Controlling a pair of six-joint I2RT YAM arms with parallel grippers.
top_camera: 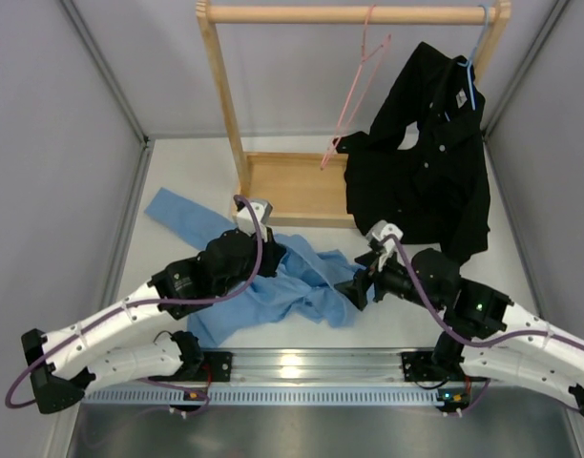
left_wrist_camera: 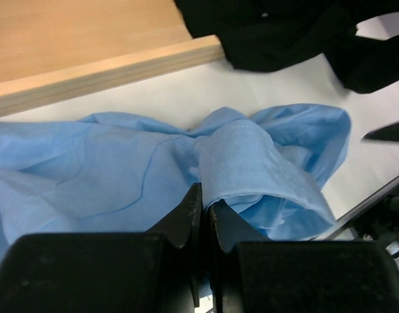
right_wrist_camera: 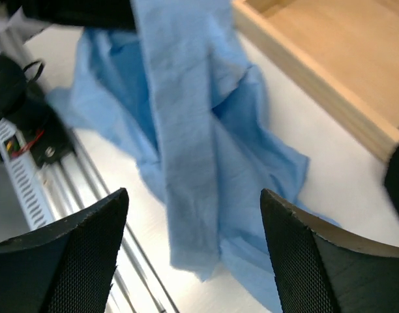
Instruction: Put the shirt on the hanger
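The light blue shirt (top_camera: 273, 281) lies crumpled on the table in front of the rack base. My left gripper (top_camera: 271, 250) is shut on a fold of the shirt (left_wrist_camera: 238, 163); the jaws are pressed together with the fabric edge between them. My right gripper (top_camera: 354, 286) is open just right of the shirt's near edge; its wrist view shows a hanging strip of the shirt (right_wrist_camera: 186, 143) ahead of its spread fingers (right_wrist_camera: 82, 261), which hold nothing. The pink hanger (top_camera: 359, 86) hangs from the wooden rail (top_camera: 349, 13), tilted, left of the black shirt.
A black buttoned shirt (top_camera: 426, 162) hangs on a light blue hanger (top_camera: 473, 67) at the rail's right end, draping to the table. The wooden rack base tray (top_camera: 292, 191) sits behind the blue shirt. Grey walls enclose both sides. A metal rail (top_camera: 302, 367) runs along the near edge.
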